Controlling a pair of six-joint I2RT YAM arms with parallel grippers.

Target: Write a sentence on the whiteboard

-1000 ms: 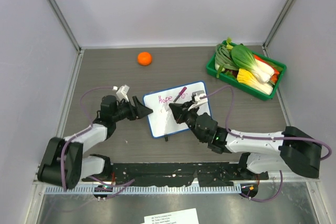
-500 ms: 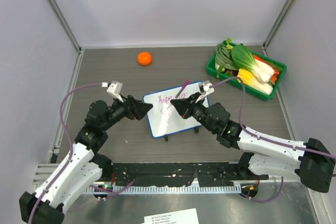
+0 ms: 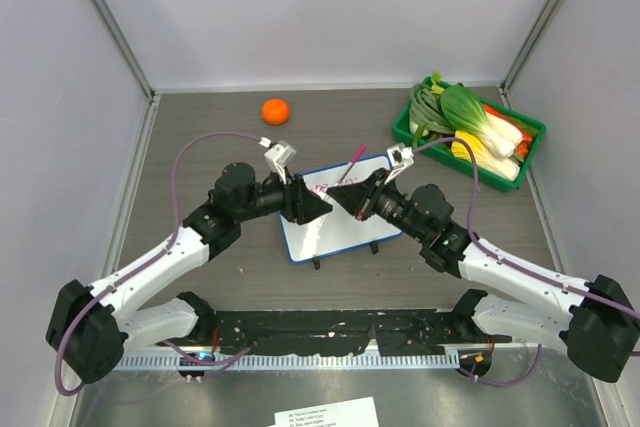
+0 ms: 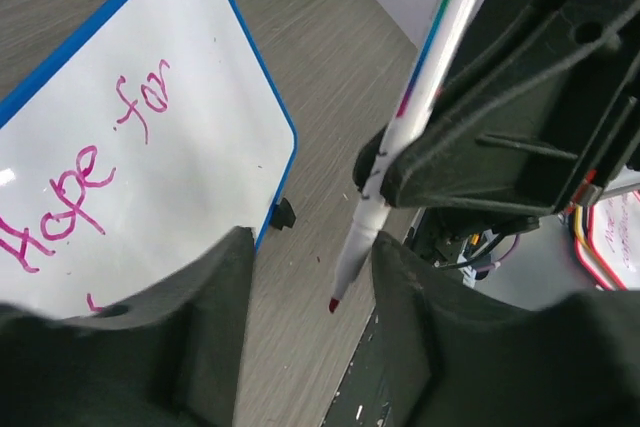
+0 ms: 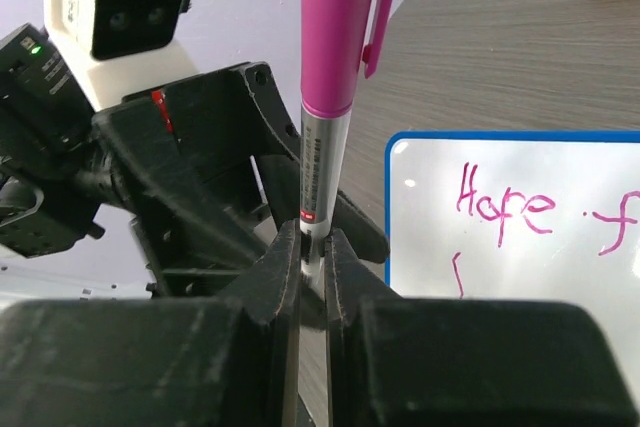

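Observation:
The whiteboard (image 3: 335, 235) with its blue frame stands at mid table; the wrist views show it too (image 4: 190, 137) (image 5: 520, 267). The sentence in pink reads "Hope for" (image 4: 90, 172) (image 5: 505, 209), with one short stroke below it. My right gripper (image 3: 345, 197) (image 5: 313, 242) is shut on a pink-capped marker (image 3: 352, 164) (image 5: 328, 47) and holds it above the board's left part. My left gripper (image 3: 322, 205) (image 4: 312, 247) is open. Its jaws stand on either side of the marker's red tip (image 4: 333, 304) without touching it.
An orange (image 3: 275, 111) lies at the back left. A green tray (image 3: 405, 129) of vegetables stands at the back right. Grey enclosure walls close in the table. A printed sheet (image 3: 325, 414) lies at the front edge.
The left arm has swung right, from the board's left edge to over the board. The right gripper has lifted the marker off the board. The two grippers now meet tip to tip.

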